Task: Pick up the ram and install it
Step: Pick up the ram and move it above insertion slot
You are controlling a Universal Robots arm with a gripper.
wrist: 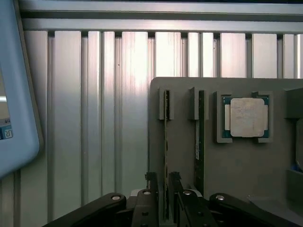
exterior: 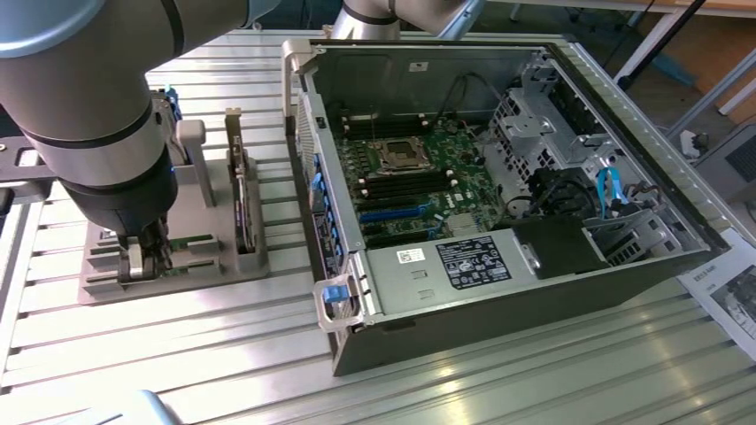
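Ribbed metal table (wrist: 94, 118) | hand (wrist: 164, 182) spread astride ram (wrist: 166, 137) | grey rack (wrist: 246, 170)

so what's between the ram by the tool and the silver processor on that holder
one dark card on edge in its own slot, apart from both the ram and the processor, seen in the wrist view

Grey tubular arm (exterior: 83, 80) (black gripper (wrist: 163, 182))

The ram (wrist: 166, 142) stands in the holder (exterior: 177, 282) beside the computer case (exterior: 473, 323).
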